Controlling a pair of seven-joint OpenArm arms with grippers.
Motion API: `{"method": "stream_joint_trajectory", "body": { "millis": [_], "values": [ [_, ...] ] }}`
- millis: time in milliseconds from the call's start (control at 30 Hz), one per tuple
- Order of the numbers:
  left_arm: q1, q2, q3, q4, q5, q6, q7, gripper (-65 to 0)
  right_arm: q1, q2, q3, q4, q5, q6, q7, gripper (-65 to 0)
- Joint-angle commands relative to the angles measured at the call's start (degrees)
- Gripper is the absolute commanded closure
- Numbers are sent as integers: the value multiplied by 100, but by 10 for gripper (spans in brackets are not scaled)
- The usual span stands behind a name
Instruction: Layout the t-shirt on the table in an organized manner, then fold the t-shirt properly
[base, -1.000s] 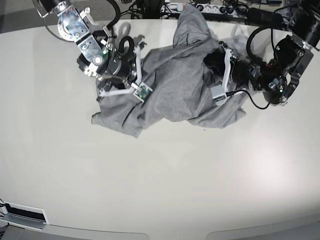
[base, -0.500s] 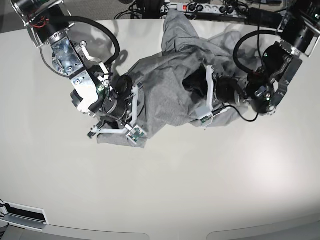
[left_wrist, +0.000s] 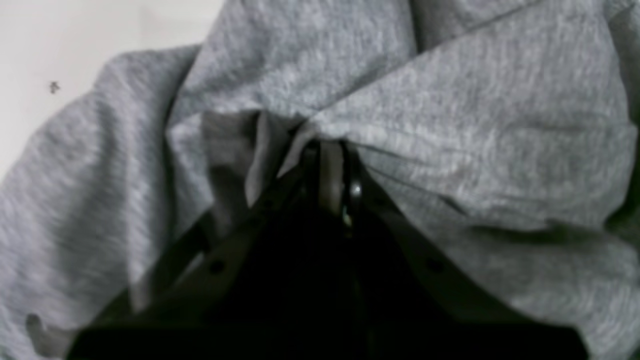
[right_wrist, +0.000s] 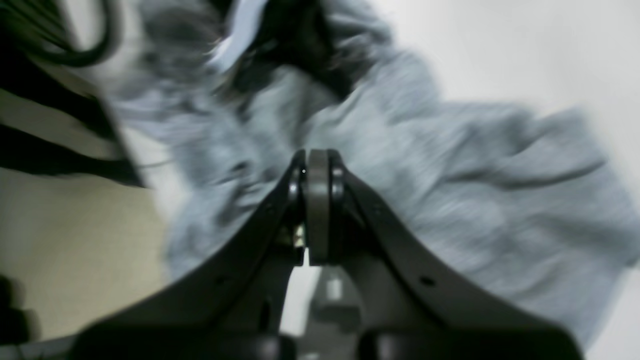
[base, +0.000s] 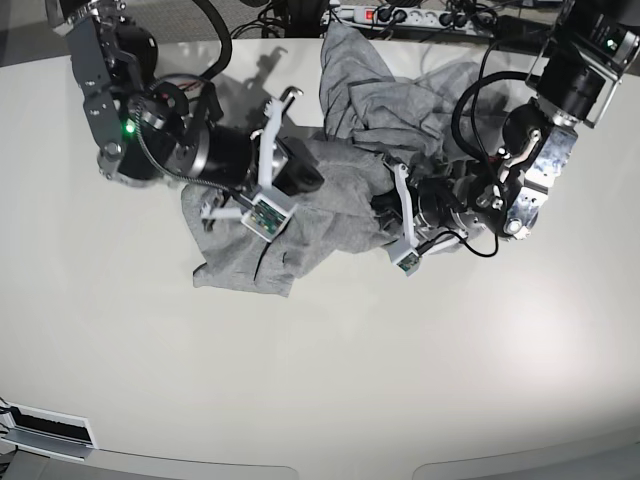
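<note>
Spreading the crumpled shirt

The left gripper (left_wrist: 327, 165) pinches the t-shirt (base: 330, 190). The right gripper (right_wrist: 317, 170) is closed, apparently empty. Next, pull the cloth flat on the table (base: 320, 380).

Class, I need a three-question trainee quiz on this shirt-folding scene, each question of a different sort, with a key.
1. True or false: the t-shirt lies flat and spread out on the table.
2. What is the left tool shut on?
A. a cable
B. grey shirt fabric
C. nothing
3. Fill in: the right tool has its jaws ____.

Key:
1. False; it is bunched in a heap.
2. B
3. Shut; whether it pinches cloth cannot be told.
</note>
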Motion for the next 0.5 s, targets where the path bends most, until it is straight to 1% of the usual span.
{"method": "stream_joint_trajectory", "body": {
  "millis": [0,33,100,167,233,267,300,367,400,433,467],
  "values": [
    [-173,-31,-44,15,-4,103,-105,0,-109,11,13,85,160,146,94,0],
    [-201,-31,-44,-13,-4,160,-103,0,-249,-13,-9,85,168,181,96,0],
    [-219,-28,-44,-31,79,280,-101,0,-476,-90,-87,85,72,94,155,0],
    [-236,-31,-46,-31,162,378,-101,0,-592,-201,-157,79,-173,-210,295,0],
    [-269,-28,-55,-28,55,352,-57,0,-608,-330,-175,68,-457,-645,452,0],
    [-302,-28,-55,-28,-81,258,35,0,-601,-387,-175,68,-573,-863,531,0],
    [-345,-31,-55,-28,-249,151,197,0,-601,-442,-175,68,-682,-1012,632,-46],
    [-448,-31,-120,-28,-678,-155,608,0,-605,-562,-175,59,-765,-1290,680,-195],
    [-496,-31,-205,-24,-966,-365,831,0,-605,-616,-177,44,-756,-1375,675,-251],
    [-538,-31,-321,-24,-1294,-573,1038,0,-608,-673,-175,22,-732,-1388,673,-286],
    [-575,-31,-474,-24,-1665,-774,1233,0,-605,-728,-175,-15,-693,-1388,673,-299]
  ]
}}
